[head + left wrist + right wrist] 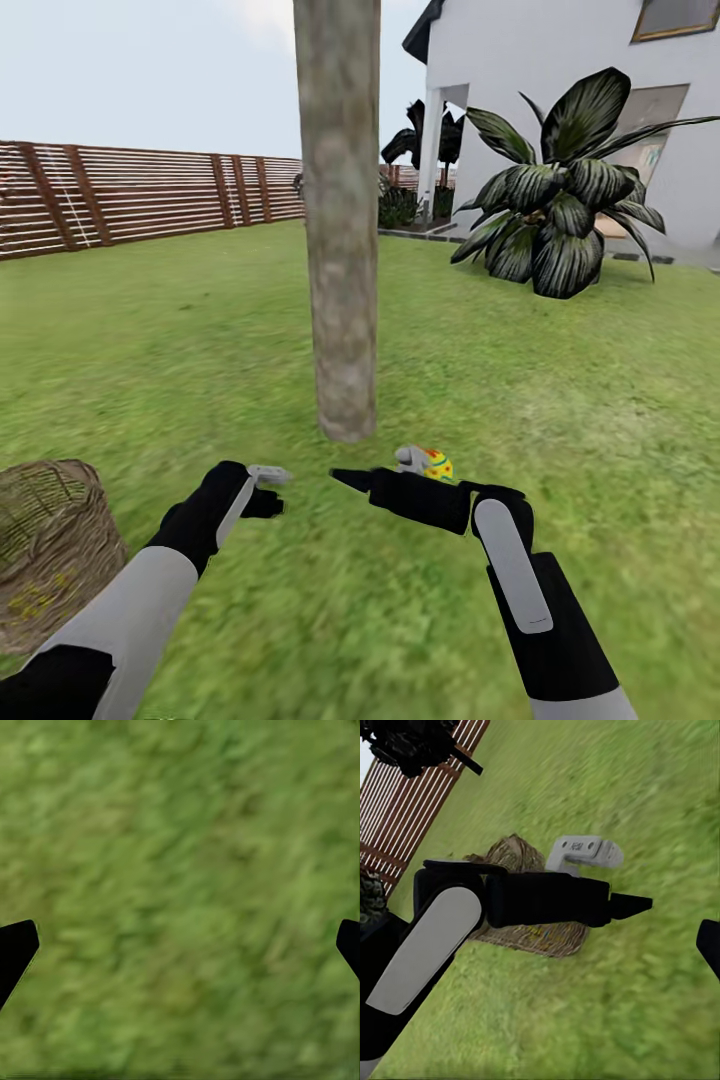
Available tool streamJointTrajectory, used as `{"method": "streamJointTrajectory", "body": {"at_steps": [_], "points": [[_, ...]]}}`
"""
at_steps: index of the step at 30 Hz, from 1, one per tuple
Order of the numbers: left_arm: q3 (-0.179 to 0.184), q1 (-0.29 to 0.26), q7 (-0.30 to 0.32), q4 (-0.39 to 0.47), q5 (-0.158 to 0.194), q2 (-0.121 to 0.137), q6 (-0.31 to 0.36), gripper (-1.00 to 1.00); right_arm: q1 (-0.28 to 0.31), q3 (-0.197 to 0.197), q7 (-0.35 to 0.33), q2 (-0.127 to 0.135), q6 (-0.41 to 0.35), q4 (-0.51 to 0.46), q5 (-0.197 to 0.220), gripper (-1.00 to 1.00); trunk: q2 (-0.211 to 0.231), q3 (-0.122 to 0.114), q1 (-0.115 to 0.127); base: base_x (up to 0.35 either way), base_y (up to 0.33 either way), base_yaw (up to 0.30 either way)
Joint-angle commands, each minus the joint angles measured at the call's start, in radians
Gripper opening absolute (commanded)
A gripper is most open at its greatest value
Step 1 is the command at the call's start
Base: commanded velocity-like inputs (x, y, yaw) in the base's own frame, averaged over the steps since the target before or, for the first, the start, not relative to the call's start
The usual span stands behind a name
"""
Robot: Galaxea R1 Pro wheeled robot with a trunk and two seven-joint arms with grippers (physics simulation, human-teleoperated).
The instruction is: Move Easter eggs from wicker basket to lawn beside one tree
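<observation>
Both grippers hover low before the tree [340, 230]: left gripper [268, 490] spread over lawn [150, 340], right gripper [385, 470] spread beside an egg [437, 464]; basket [45, 550] leftward.

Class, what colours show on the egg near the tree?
Yellow egg with blue and red marks; head view.

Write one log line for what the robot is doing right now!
right gripper: beside egg near tree, grip unclear | left gripper: open over lawn | basket: left of the arms
</observation>
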State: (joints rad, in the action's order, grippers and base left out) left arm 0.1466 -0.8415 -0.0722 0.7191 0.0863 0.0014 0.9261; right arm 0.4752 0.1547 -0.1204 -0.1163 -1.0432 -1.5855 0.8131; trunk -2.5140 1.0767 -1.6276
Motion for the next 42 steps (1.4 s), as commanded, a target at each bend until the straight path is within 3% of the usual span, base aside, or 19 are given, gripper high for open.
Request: {"method": "streamJointTrajectory", "body": {"at_steps": [1, 42], "points": [[0.003, -0.001, -0.008, 0.0, 0.009, 0.0, 0.003, 1.0, 0.0, -0.001, -0.01, 0.0, -0.004, -0.001, -0.011, 1.0, 0.0, -0.003, 0.001, -0.001, 0.0, 0.279], [0.002, -0.001, -0.006, 0.003, 0.009, 0.0, 0.003, 1.0, 0.0, -0.001, -0.011, 0.0, -0.004, -0.001, -0.009, 1.0, 0.01, -0.179, 0.019, -0.005, 0.0, 0.279]]}}
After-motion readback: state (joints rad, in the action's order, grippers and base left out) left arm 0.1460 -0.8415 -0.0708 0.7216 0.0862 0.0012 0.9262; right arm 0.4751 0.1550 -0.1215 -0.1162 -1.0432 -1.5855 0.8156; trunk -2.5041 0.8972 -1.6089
